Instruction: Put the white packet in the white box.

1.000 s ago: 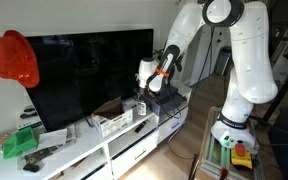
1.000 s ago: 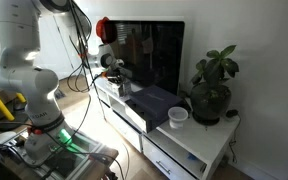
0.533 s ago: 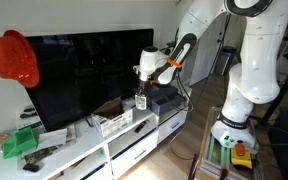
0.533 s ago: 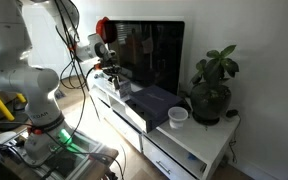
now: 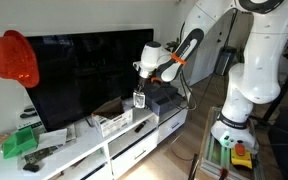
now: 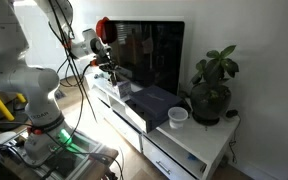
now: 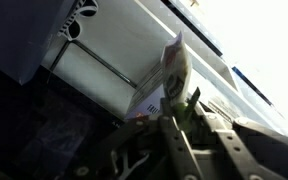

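Note:
My gripper (image 5: 141, 92) is shut on the white packet (image 5: 140, 101), a small flat whitish rectangle that hangs from the fingers above the long white cabinet. In the wrist view the packet (image 7: 170, 74) stands upright between the two fingers of the gripper (image 7: 180, 108). The white box (image 5: 114, 123), a small open-top printed cardboard box, stands on the cabinet just beside and below the packet. In the exterior view from the opposite side the gripper (image 6: 108, 68) hovers over the cabinet's far end; the packet is too small to make out there.
A dark grey flat-topped box (image 5: 165, 98) (image 6: 154, 100) sits on the cabinet (image 5: 124, 145) next to the white box. A large black TV (image 5: 84, 75) stands close behind. A potted plant (image 6: 212, 88) and a white cup (image 6: 178, 116) stand at one cabinet end.
The arm has lifted and swung the held packet a little away from the dark grey box, towards the white box. The grip has not changed.

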Available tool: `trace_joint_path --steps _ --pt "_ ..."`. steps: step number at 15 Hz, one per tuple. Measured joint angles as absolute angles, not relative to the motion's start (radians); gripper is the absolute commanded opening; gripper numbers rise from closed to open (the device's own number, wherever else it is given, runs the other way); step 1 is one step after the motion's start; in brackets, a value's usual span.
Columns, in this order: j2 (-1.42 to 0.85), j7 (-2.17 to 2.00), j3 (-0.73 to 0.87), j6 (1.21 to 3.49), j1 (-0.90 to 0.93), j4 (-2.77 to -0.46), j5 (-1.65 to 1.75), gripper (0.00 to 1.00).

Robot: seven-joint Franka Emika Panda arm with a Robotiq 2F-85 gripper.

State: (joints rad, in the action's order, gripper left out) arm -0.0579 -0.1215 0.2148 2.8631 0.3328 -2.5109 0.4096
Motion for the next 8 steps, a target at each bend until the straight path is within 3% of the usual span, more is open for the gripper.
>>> trace_joint_path --steps 8 --pt "-0.058 -0.101 0.194 2.911 0.363 -2.474 0.538 0.05"
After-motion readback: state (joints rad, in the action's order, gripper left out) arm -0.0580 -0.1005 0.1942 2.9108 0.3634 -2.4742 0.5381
